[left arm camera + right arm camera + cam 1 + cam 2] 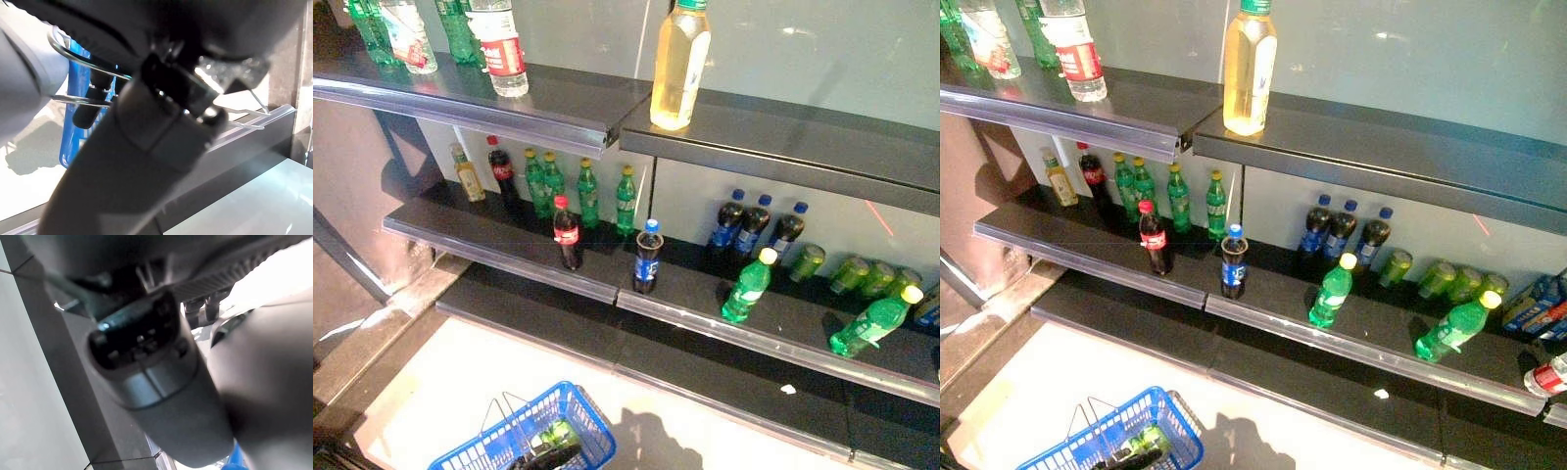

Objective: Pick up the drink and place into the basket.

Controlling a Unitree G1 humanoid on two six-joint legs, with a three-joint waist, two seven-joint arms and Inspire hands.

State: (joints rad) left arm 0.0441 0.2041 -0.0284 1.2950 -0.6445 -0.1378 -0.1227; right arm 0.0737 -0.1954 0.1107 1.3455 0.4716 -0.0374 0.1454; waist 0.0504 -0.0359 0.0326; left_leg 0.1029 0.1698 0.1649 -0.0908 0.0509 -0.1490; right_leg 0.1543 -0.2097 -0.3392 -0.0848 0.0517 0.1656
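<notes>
The blue basket (579, 403) hangs low at the left, off the floor. It holds a green bottle (554, 434). My left hand (166, 122) is shut on its thin wire handles (73, 58) in the left wrist view. My right hand (156, 382) shows in the right wrist view, fingers relaxed and holding nothing. On the middle shelf (509, 257) stand a red-capped cola bottle (567, 233) and a blue-capped dark bottle (648, 257). Two green bottles with yellow caps (748, 286) lean further right.
A tall yellow drink bottle (679, 65) stands on the top shelf (783, 137), with water and green bottles (499, 44) to its left. Green bottles (588, 194) and dark blue-capped bottles (751, 227) line the back of the middle shelf. A low dark ledge (607, 348) runs below.
</notes>
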